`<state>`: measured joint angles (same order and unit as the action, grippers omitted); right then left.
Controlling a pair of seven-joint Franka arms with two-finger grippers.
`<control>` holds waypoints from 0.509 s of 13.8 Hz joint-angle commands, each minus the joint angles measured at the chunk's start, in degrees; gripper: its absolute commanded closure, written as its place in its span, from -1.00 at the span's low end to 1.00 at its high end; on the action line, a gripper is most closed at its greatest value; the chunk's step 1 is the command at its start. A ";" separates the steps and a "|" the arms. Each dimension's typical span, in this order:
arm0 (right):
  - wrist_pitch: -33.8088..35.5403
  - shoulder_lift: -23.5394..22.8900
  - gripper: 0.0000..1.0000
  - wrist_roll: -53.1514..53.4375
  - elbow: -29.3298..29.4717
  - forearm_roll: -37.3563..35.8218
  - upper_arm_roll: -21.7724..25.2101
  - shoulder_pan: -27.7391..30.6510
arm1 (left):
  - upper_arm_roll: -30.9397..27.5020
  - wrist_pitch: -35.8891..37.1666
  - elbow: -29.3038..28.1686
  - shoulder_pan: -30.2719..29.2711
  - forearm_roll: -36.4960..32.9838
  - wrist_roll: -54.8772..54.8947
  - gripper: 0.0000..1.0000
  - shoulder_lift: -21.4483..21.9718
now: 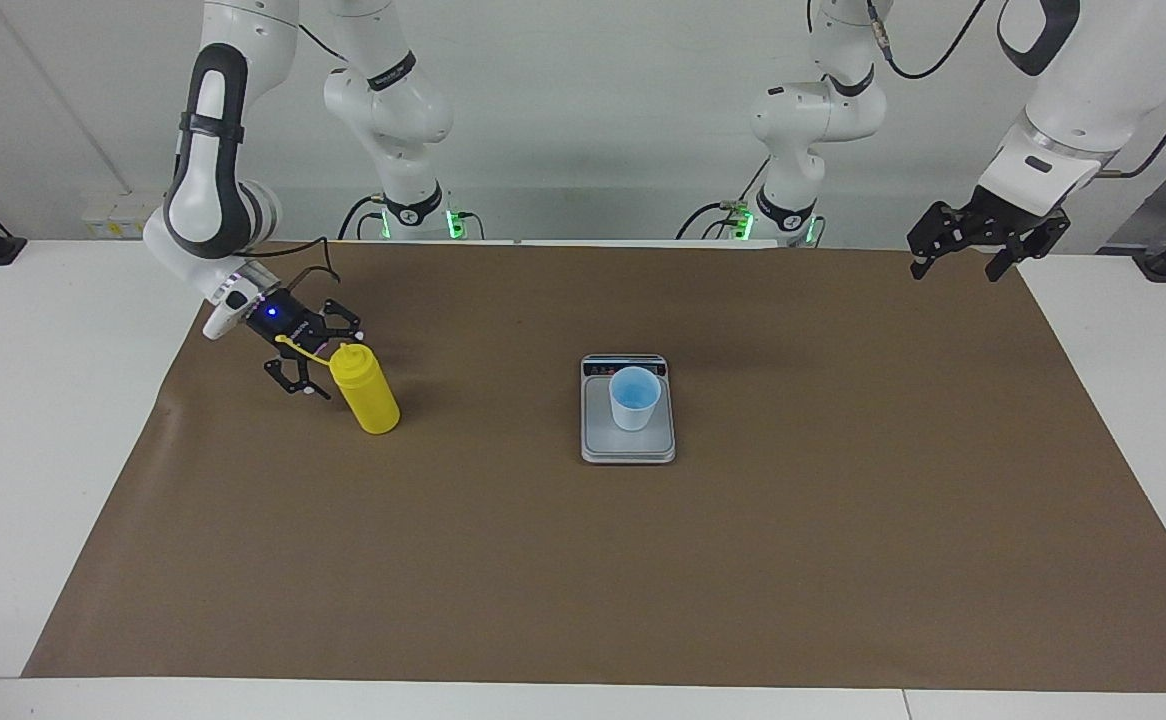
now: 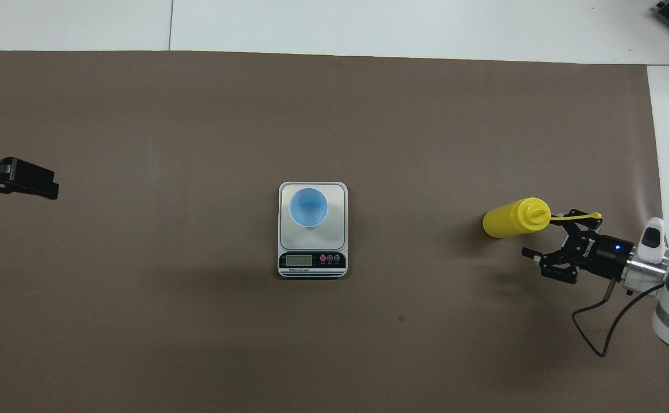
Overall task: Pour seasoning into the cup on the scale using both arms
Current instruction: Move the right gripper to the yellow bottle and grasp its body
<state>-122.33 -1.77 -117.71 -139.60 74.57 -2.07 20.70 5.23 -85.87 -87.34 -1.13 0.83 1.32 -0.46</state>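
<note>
The seasoning bottle (image 1: 367, 398) stands upright on the worktop (image 1: 63, 400) toward the right arm's end, well apart from the scale (image 1: 628, 443). The right claw (image 1: 318, 362), fingers spread apart, sits just beside the bottle's top. The left claw (image 1: 958, 258) waits with fingers apart over the worktop's edge.

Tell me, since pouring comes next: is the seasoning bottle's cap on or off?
Off. The seasoning bottle stands upright with its nozzle bare; the cap dangles on its strap.

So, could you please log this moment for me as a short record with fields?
bottle: yellow bottle upright on the brown mat, toward the right arm's end
cup: blue cup on the scale, mid-table
right end effector: open, beside the bottle, not gripping
left end effector: open, waiting above the mat's corner
</note>
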 commanded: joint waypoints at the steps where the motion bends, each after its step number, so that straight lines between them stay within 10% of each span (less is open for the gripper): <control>1: 1.92 -3.06 -1.00 -5.85 -0.24 4.43 -0.13 0.40 | 0.22 0.61 0.07 -0.46 -0.92 1.32 -1.00 0.46; 7: 3.59 -7.80 -1.00 -12.26 0.20 11.81 -0.22 -1.19 | 0.22 0.00 -2.39 -0.28 -0.92 1.05 -1.00 1.78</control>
<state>-119.80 -7.39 -126.26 -139.72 83.22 -2.10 19.64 5.26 -85.87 -87.79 -1.13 0.79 1.75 -0.46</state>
